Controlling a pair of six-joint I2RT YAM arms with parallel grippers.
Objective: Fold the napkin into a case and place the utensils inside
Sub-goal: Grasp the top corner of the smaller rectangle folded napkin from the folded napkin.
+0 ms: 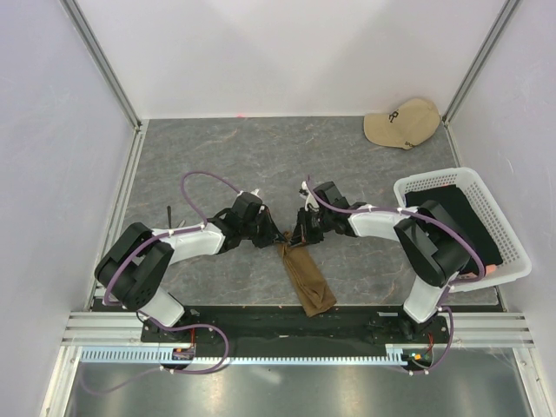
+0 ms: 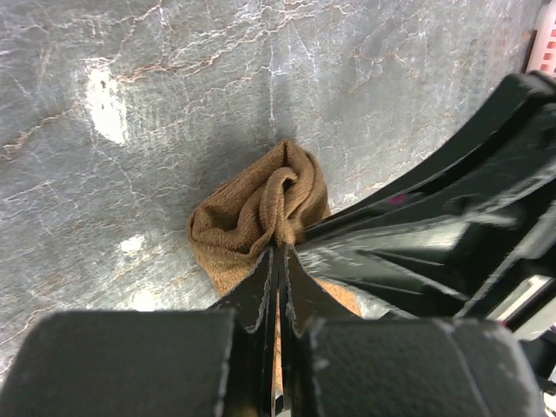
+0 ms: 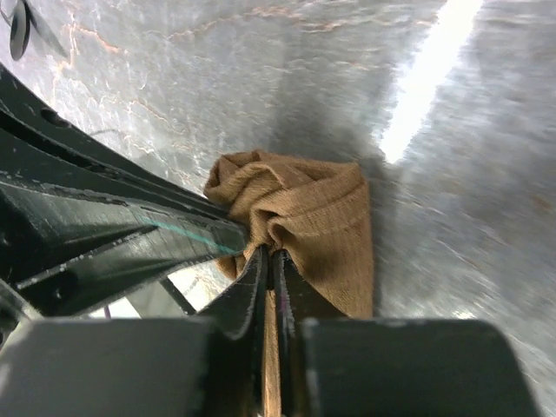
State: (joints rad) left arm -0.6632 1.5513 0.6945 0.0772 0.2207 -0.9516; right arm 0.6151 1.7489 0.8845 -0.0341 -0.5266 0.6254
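Observation:
The olive-brown napkin (image 1: 307, 280) lies as a narrow folded strip between the two arm bases, running from the middle of the table toward the near edge. Its far end is bunched up where both grippers meet. My left gripper (image 1: 275, 236) is shut on that end, and cloth puckers at its tips (image 2: 280, 247). Right beside it, my right gripper (image 1: 298, 239) is also shut on the napkin (image 3: 317, 217), a fold pinched between its tips (image 3: 273, 253). The napkin (image 2: 252, 213) bulges just beyond the jaws. What look like utensils can be made out behind the left arm.
A white mesh basket (image 1: 433, 179) holding black fabric (image 1: 465, 221) stands at the right. A beige cap (image 1: 402, 122) lies at the back right. A thin dark item (image 1: 169, 215) lies just behind the left arm. White walls enclose the table.

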